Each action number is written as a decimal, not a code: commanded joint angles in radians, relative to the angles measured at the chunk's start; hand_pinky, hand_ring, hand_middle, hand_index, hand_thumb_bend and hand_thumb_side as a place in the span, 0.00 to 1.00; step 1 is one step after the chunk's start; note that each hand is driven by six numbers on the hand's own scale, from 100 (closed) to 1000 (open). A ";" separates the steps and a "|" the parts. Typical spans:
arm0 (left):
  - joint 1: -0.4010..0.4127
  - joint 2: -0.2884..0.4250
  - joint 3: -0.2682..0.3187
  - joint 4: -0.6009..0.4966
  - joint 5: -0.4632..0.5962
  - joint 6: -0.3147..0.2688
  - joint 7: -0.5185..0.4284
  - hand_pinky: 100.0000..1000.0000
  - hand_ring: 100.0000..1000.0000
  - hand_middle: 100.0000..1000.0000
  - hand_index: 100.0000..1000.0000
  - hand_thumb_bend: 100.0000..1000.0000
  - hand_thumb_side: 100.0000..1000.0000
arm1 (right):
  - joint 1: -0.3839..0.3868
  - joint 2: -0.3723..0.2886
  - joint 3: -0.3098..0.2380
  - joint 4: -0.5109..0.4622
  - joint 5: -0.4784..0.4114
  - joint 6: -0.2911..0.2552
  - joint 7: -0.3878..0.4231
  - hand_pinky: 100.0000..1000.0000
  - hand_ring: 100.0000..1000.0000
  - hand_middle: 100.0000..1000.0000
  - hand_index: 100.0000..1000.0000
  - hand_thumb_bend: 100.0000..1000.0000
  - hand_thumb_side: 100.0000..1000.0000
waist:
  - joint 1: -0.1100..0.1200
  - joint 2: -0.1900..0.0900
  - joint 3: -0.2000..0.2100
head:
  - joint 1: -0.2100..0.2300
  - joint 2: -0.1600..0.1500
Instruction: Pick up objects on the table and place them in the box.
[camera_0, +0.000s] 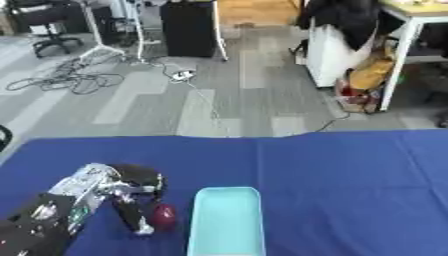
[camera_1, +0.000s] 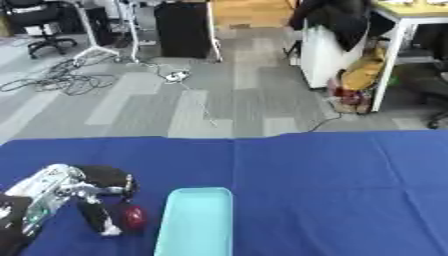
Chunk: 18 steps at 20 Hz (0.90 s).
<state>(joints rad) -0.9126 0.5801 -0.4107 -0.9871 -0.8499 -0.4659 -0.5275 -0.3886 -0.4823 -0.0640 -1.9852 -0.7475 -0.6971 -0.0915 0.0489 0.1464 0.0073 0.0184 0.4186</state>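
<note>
Down at seven o'clock, the robot's black-and-silver left hand (camera_0: 131, 192) reaches over a small dark red rounded object (camera_0: 164, 215) on the blue cloth-covered table (camera_0: 350, 190).

Its fingers (camera_0: 133, 215) point downward and stand just beside the red object, on its nine o'clock side; whether they actually touch or pinch it cannot be told, nor how far the hand is spread. The red object rests on the cloth, outside the long pale turquoise rectangular box (camera_0: 227, 220), which lies just beside it at three o'clock, running from the middle of the table toward six o'clock. Beyond the table's twelve o'clock edge lies a grey plank floor (camera_0: 157, 100) with loose cables.
</note>
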 joint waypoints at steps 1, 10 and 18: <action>-0.034 0.053 0.007 -0.062 0.054 0.025 0.005 0.00 0.00 0.00 0.23 0.20 0.39 | -0.003 -0.019 -0.007 -0.015 0.002 -0.002 0.000 0.03 0.18 0.18 0.46 0.00 0.73 | 0.000 -0.018 0.002 | 0.003 0.002; -0.030 0.043 0.000 -0.073 0.024 0.068 -0.013 0.00 0.33 0.65 0.69 0.42 0.49 | -0.004 -0.018 -0.006 -0.015 0.001 -0.003 0.001 0.03 0.18 0.18 0.46 0.00 0.73 | -0.001 -0.018 0.000 | 0.005 -0.004; -0.017 -0.013 -0.007 0.000 -0.038 0.054 -0.066 0.00 0.30 0.68 0.71 0.53 0.47 | -0.012 -0.014 -0.006 -0.015 -0.005 -0.001 0.001 0.03 0.18 0.18 0.46 0.00 0.73 | -0.003 -0.017 -0.009 | 0.016 -0.005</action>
<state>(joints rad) -0.9157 0.5578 -0.4231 -0.9896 -0.8759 -0.4081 -0.5880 -0.3889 -0.4828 -0.0641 -1.9852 -0.7482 -0.6974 -0.0913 0.0499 0.1456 -0.0011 0.0208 0.4179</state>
